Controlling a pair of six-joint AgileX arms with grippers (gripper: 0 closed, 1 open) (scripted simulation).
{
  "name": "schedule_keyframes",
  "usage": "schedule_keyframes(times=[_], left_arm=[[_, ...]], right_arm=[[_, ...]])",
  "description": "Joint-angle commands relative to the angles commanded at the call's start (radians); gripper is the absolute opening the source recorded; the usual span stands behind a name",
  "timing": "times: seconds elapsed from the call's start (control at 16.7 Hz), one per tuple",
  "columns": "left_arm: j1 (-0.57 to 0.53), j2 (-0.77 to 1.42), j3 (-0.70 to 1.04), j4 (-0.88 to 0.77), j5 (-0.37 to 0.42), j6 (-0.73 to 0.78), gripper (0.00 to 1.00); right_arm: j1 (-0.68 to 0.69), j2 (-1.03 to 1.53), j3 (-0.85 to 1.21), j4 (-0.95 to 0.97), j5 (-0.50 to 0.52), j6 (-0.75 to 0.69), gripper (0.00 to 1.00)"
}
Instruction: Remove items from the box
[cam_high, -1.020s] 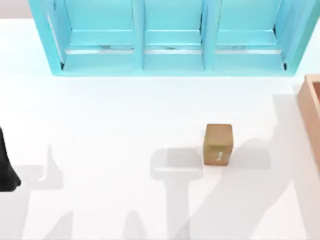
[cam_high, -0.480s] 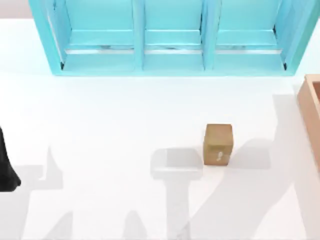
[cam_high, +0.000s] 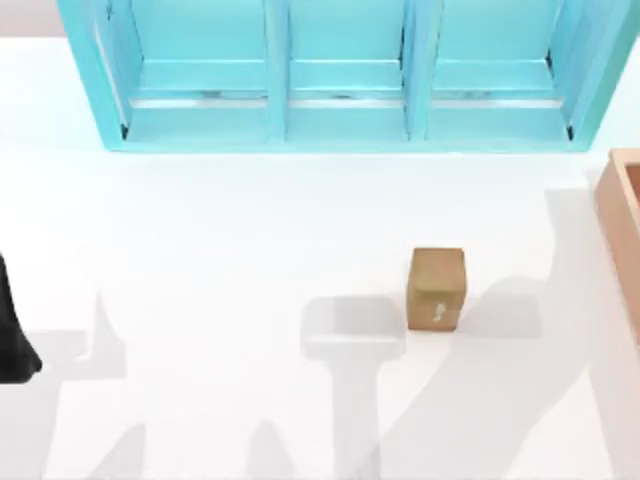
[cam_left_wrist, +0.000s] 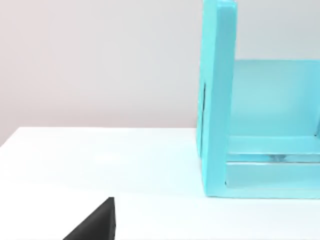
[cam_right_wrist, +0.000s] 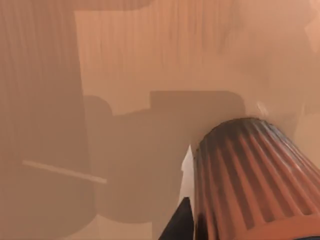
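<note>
- The tan-brown cuboid block (cam_high: 437, 288) stands on the white table (cam_high: 250, 230), right of the middle in the top view, already outside the box; a tiny white mark shows on its near face.
- The light orange-tan wooden box (cam_high: 624, 235) sits at the table's right edge in the top view, cut off by the frame, well apart from the block; only its thick left wall and a strip of its inside can be seen there.
- The right wrist view looks into the box (cam_right_wrist: 150, 60), with orange-tan wood grain all around. The ribbed, dark reddish-brown cylindrical cup (cam_right_wrist: 250, 180) lies close to the camera inside the box.
- A dark finger (cam_right_wrist: 179, 222) of the right gripper shows just beside the cup's ribbed side. Whether it touches the cup, and how wide the jaws stand, I cannot tell.
- The left arm (cam_high: 12, 335) is parked at the table's left edge in the top view, seen as a dark shape cut off by the frame.
- In the left wrist view a black part of the left gripper (cam_left_wrist: 95, 224) shows low over the table; how far apart its fingers are cannot be told.
- The large turquoise three-compartment shelf unit (cam_high: 340, 75) stands along the far side of the table; its end panel (cam_left_wrist: 216, 100) is seen in the left wrist view.
</note>
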Motion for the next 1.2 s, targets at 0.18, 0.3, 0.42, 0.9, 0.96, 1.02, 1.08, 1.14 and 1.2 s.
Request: schedule_keyframes(times=[0.18,0.3,0.42,0.9,0.96,1.02,1.08,1.14,1.2], left_arm=[[0.000,0.000,0.000,0.000,0.000,0.000,1.00],[0.000,0.000,0.000,0.000,0.000,0.000,1.00],[0.000,0.000,0.000,0.000,0.000,0.000,1.00],[0.000,0.000,0.000,0.000,0.000,0.000,1.00],[0.000,0.000,0.000,0.000,0.000,0.000,1.00],[0.000,0.000,0.000,0.000,0.000,0.000,1.00],[0.000,0.000,0.000,0.000,0.000,0.000,1.00],[0.000,0.000,0.000,0.000,0.000,0.000,1.00],[0.000,0.000,0.000,0.000,0.000,0.000,1.00]], right_arm=[[0.000,0.000,0.000,0.000,0.000,0.000,0.00],[0.000,0.000,0.000,0.000,0.000,0.000,0.00],[0.000,0.000,0.000,0.000,0.000,0.000,0.00],[-0.048,-0.057,0.114,-0.067,-0.041,-0.021,0.00],[-0.063,-0.072,0.164,-0.097,-0.052,-0.027,0.00],[-0.075,-0.085,0.216,-0.130,-0.063,-0.033,0.00],[-0.085,-0.097,0.266,-0.165,-0.073,-0.039,0.00],[-0.091,-0.105,0.312,-0.203,-0.079,-0.043,0.00],[-0.092,-0.111,0.353,-0.243,-0.083,-0.046,0.00]])
